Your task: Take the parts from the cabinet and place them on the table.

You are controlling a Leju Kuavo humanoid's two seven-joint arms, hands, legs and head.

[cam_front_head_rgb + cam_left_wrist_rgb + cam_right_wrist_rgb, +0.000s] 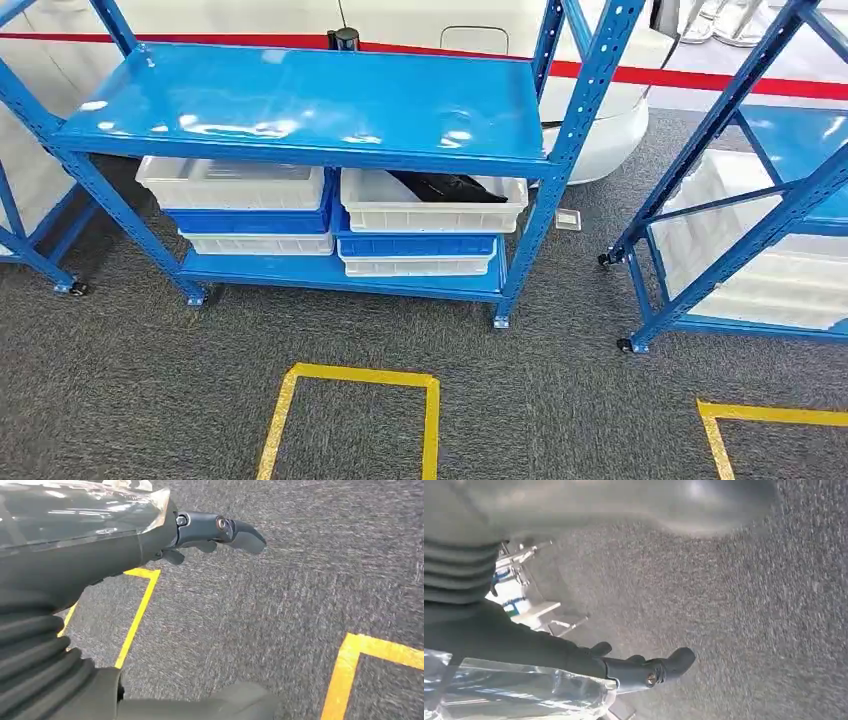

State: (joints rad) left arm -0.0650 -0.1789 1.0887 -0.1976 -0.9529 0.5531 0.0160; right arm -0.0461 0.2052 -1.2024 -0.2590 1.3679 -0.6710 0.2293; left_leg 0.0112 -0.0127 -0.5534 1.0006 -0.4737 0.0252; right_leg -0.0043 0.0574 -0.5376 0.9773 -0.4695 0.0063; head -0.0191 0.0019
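A black part (pixel 448 186) lies in a white bin (pixel 432 203) on the lower level of the blue cabinet (pixel 300 100), in the right-hand stack. Beside it, the left stack's top white bin (pixel 235 183) shows no part from here. My left hand (pixel 150 545) hangs over the grey carpet with its fingers (pixel 235 532) stretched out and apart from the thumb (pixel 240 702), holding nothing. My right hand (pixel 549 652) also hangs over the carpet, its fingers (pixel 659 667) extended and empty.
Blue and white bins (pixel 415 252) are stacked under the top ones. A second blue rack (pixel 760 230) with white bins stands at the right. Yellow tape squares (pixel 350 378) mark the carpet in front. A white car body (pixel 600 130) is behind the cabinet.
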